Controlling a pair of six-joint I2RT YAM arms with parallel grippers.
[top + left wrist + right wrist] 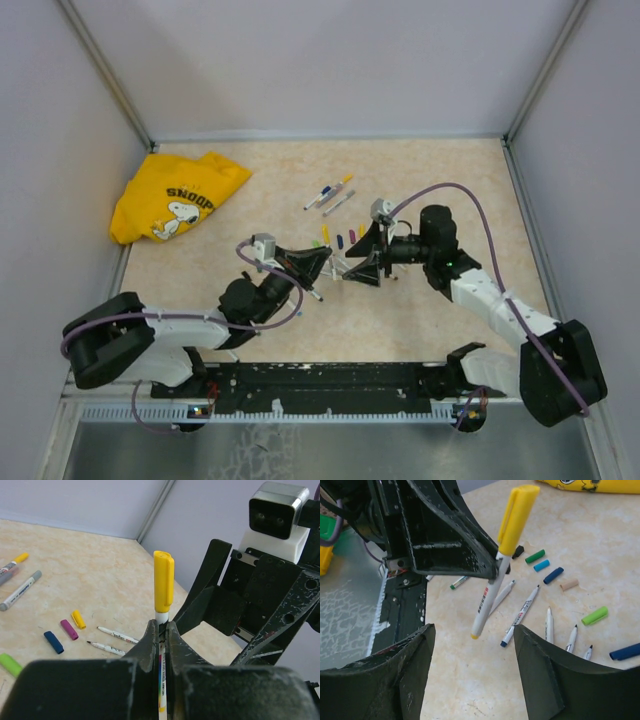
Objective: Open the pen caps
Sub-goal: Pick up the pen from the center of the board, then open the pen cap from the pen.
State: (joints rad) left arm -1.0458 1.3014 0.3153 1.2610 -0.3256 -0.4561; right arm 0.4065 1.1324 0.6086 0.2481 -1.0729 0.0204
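Yellow plastic cap [164, 580] is seated on a thin white pen barrel [487, 602], held off the beige marbled surface [450, 180] mid-table, between the arms. Not yet pulled.

Done, by the look: several short coloured loose caps [553, 575] lie beside bare-tipped pens [522, 615].

Left to do: this one, plus four capped markers [328, 193] farther back.

Left tool [161, 630] is clamped on the barrel just below the cap. Right tool [472, 645] has its jaws apart and empty, facing the cap without touching it.
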